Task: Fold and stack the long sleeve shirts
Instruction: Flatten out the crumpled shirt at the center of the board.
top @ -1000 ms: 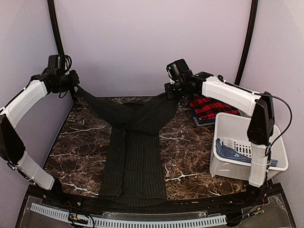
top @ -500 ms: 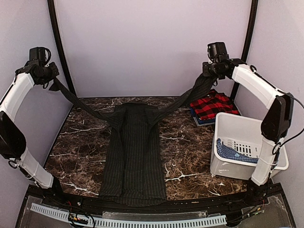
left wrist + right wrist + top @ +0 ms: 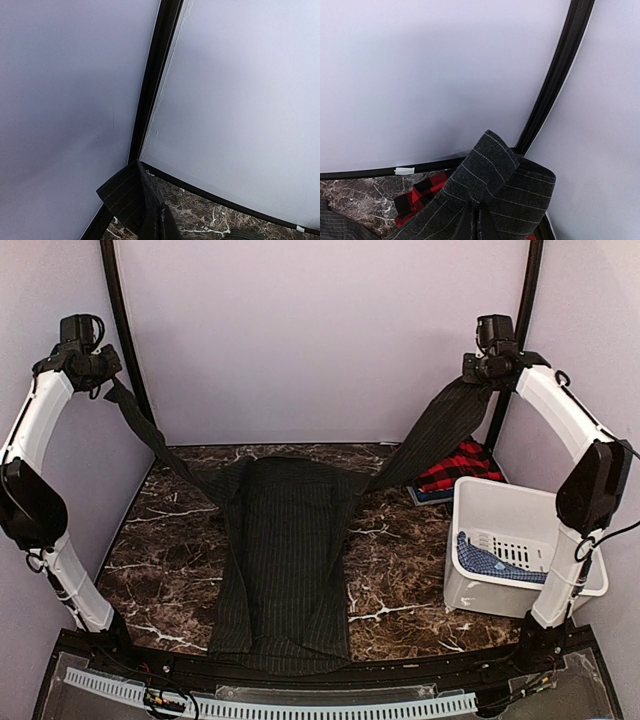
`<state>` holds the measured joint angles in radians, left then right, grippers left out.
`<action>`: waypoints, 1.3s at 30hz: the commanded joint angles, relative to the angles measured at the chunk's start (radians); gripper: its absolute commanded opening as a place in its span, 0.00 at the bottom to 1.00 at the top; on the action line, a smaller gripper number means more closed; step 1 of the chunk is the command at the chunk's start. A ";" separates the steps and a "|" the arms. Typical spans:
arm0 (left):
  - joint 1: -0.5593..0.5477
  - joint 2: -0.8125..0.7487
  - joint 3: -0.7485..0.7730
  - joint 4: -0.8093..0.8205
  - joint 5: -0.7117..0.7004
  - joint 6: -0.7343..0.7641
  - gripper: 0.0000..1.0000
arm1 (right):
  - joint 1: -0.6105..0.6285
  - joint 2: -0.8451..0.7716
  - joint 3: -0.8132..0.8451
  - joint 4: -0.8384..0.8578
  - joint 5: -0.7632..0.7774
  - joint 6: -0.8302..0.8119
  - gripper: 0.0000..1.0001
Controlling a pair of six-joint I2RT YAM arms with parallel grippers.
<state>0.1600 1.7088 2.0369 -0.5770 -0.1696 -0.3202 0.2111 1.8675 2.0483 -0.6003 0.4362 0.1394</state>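
Observation:
The dark charcoal pinstriped long sleeve shirt [image 3: 285,560] lies flat down the middle of the marble table [image 3: 400,560], with both sleeves stretched up and outward. My left gripper [image 3: 105,380] is high at the back left corner, shut on the left sleeve's cuff [image 3: 122,197]. High at the back right, my right gripper [image 3: 478,375] is shut on the other cuff [image 3: 505,180]. The red-and-black plaid shirt [image 3: 455,468] lies folded at the back right of the table, partly behind the raised sleeve; the right wrist view shows the plaid shirt [image 3: 417,197] under the cuff.
A white plastic bin [image 3: 490,595] stands at the right with a blue patterned cloth [image 3: 500,558] inside. Black frame posts rise in both back corners, close to each gripper. Pale walls enclose the table on three sides.
Both arms have risen and swung apart toward the back corners, pulling the two sleeves out taut. The shirt's upper body has spread wider on the table.

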 commanded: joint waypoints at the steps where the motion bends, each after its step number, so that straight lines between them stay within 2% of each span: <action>1: 0.009 0.020 0.057 -0.041 -0.015 0.027 0.00 | -0.023 0.009 0.049 0.015 -0.030 0.006 0.00; 15: 0.024 0.057 0.118 -0.039 0.032 0.050 0.01 | -0.065 0.042 0.114 -0.005 -0.106 0.014 0.00; 20: 0.014 0.064 0.078 -0.034 0.219 0.010 0.01 | -0.012 -0.015 0.007 0.077 -0.283 -0.014 0.00; 24: -0.054 0.055 -0.039 -0.028 0.264 0.005 0.01 | 0.122 -0.014 -0.064 0.115 -0.286 -0.067 0.00; 29: -0.129 0.001 -0.351 0.105 0.344 -0.053 0.02 | 0.271 0.081 -0.091 0.100 -0.252 -0.081 0.00; 34: -0.152 0.017 -0.591 0.192 0.417 -0.122 0.05 | 0.321 0.191 -0.074 0.033 -0.222 -0.026 0.00; 39: -0.178 0.041 -0.668 0.204 0.407 -0.142 0.07 | 0.323 0.221 -0.099 0.001 -0.195 0.022 0.03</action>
<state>-0.0051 1.7615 1.4040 -0.4416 0.2169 -0.4232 0.5457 2.0930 1.9648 -0.5739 0.1989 0.1154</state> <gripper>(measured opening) 0.062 0.017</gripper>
